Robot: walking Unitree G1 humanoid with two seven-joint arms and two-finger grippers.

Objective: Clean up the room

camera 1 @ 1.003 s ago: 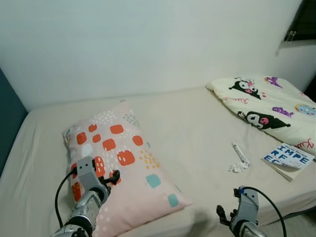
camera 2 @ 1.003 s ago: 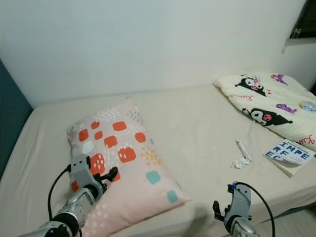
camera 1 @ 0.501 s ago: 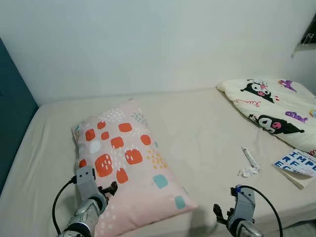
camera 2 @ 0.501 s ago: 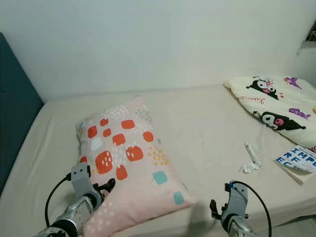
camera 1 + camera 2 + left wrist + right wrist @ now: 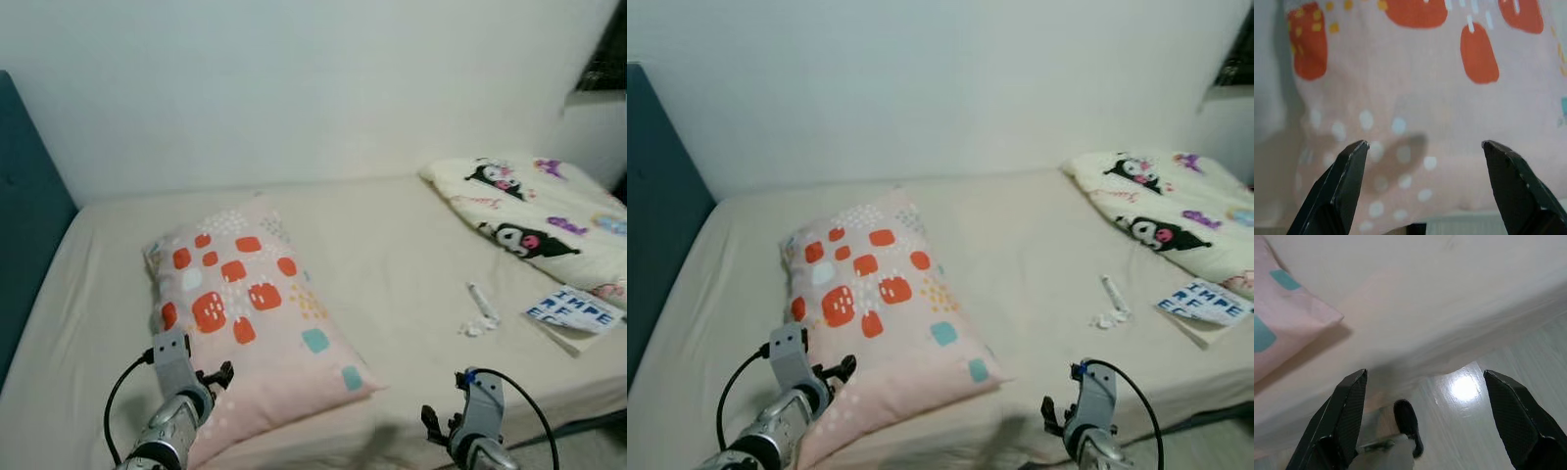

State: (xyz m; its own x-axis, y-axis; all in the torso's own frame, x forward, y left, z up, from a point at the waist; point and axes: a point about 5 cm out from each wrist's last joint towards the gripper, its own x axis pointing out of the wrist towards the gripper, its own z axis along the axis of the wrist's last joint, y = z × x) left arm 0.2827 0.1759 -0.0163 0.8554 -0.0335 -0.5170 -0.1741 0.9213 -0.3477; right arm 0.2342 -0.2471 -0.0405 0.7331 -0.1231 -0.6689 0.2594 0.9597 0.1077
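Note:
A pink pillow with orange, teal and white patches lies askew on the left half of the beige bed. My left gripper hovers open over the pillow's near left corner, with the pillow just beyond its spread fingers. At the bed's front edge my right gripper is open above the bed's side and the floor. On the right of the bed lie a small white tube, a crumpled tissue and a book.
A cream cartoon-print blanket is bunched at the bed's far right corner. A dark teal headboard stands along the left edge. A white wall backs the bed. A dark window sits at the top right.
The camera has swung slightly right, so more of the book and blanket show. Both grippers stay low and open in much the same places.

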